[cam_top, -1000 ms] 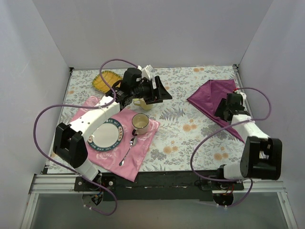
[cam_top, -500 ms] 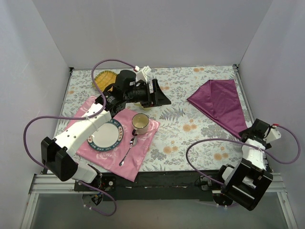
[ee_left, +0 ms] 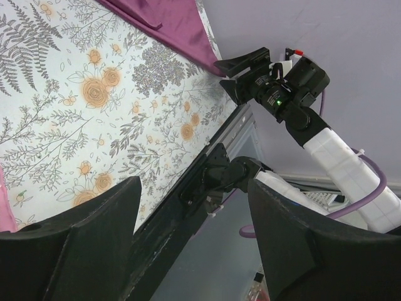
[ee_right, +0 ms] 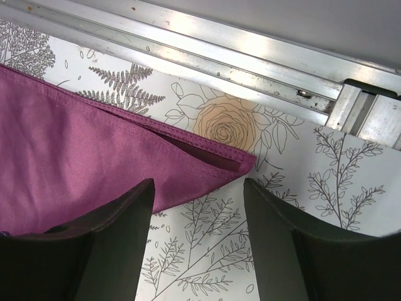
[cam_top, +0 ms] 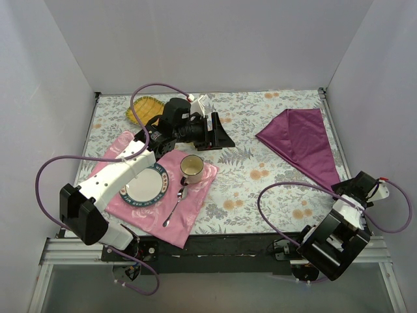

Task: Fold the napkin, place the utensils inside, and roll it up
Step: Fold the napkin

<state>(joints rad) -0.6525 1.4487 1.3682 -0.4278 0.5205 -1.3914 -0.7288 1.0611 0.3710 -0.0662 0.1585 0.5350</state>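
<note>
The napkin [cam_top: 301,141] lies folded into a dark purple triangle at the right of the table, one tip pointing to the front right. My right gripper [cam_top: 352,188] hovers open just past that tip; in the right wrist view the napkin [ee_right: 75,157] ends in a stitched corner ahead of the right gripper [ee_right: 197,188], with nothing between the fingers. My left gripper [cam_top: 218,134] hangs open and empty above the middle back of the table. In its wrist view the left gripper [ee_left: 193,188] looks across at the right arm [ee_left: 282,94] and the napkin [ee_left: 169,19]. A silver spoon is in view.
A pink placemat [cam_top: 195,195] at the front left carries a plate [cam_top: 142,184], a cup [cam_top: 191,168] and a silver spoon [cam_top: 174,207]. A yellow dish [cam_top: 144,107] sits at the back left. An aluminium rail [ee_right: 250,56] borders the table's right edge.
My right gripper has drawn back from on top of the napkin to the front right corner, off its tip. The left gripper rose slightly, then held still.
</note>
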